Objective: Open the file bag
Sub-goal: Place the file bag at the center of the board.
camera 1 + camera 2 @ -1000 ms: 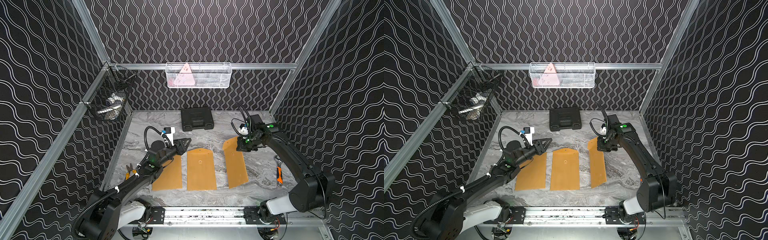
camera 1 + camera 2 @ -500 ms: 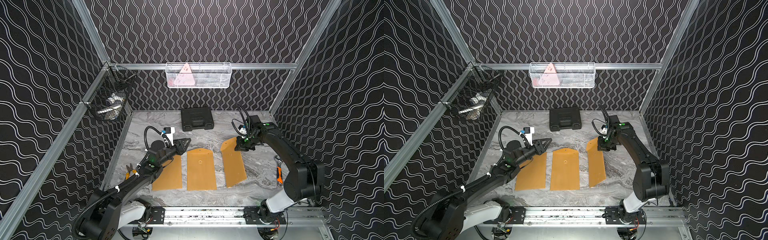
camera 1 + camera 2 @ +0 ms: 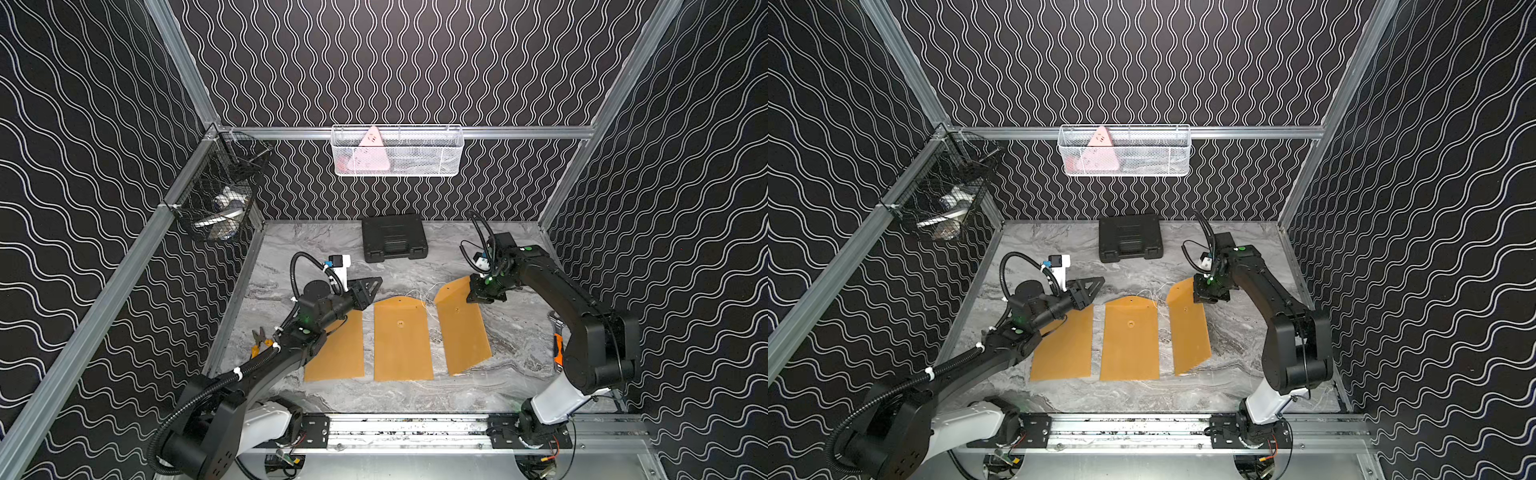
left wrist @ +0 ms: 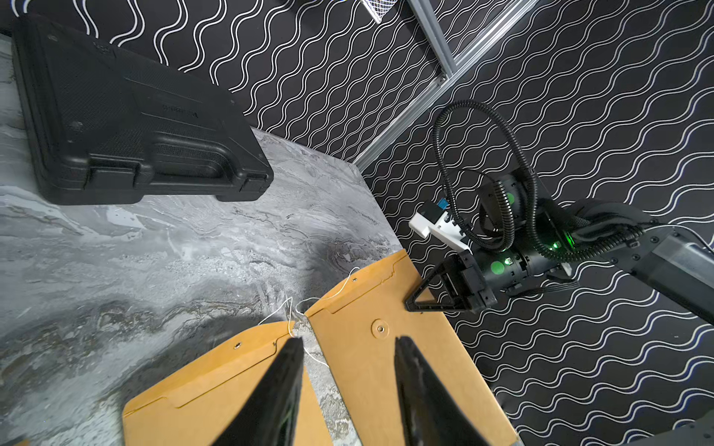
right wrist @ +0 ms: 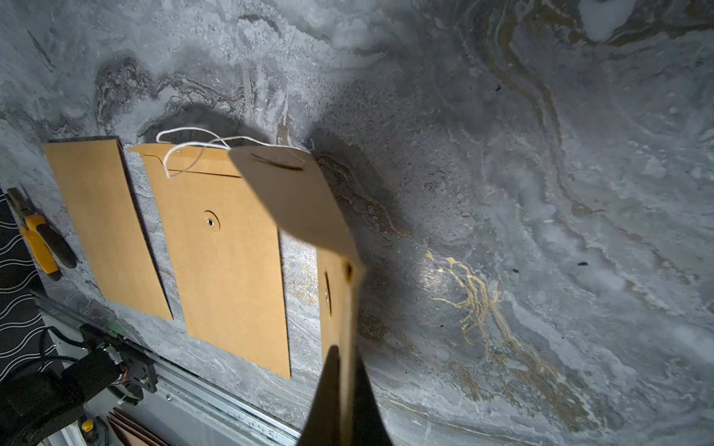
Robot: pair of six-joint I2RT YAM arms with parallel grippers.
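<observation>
Pinching the rightmost file bag's (image 3: 463,336) far edge in our closed right gripper (image 3: 478,294), we hold that end off the table (image 3: 519,365), string (image 5: 181,129) apparently unwound, flap (image 4: 359,289) open, our left gripper (image 4: 348,340) hovering half-open and empty.

The left gripper (image 4: 347,340) holds its two black tapered fingers (image 4: 282,390) apart above the grey marbled tabletop (image 4: 154,251). One finger overlaps a flat brown paper file bag (image 4: 371,359), which carries a round button fastener (image 4: 380,328). The other finger overlaps a second brown paper file bag (image 4: 201,386) lying just beside it. A thin white string (image 4: 305,309) lies loose between the flap ends of both bags. The right gripper (image 4: 411,305), jaws closed, grips the first bag's long edge near the flap. A black plastic tool case (image 4: 127,127) lies by the black wave-patterned wall (image 4: 579,77), well apart from both bags
</observation>
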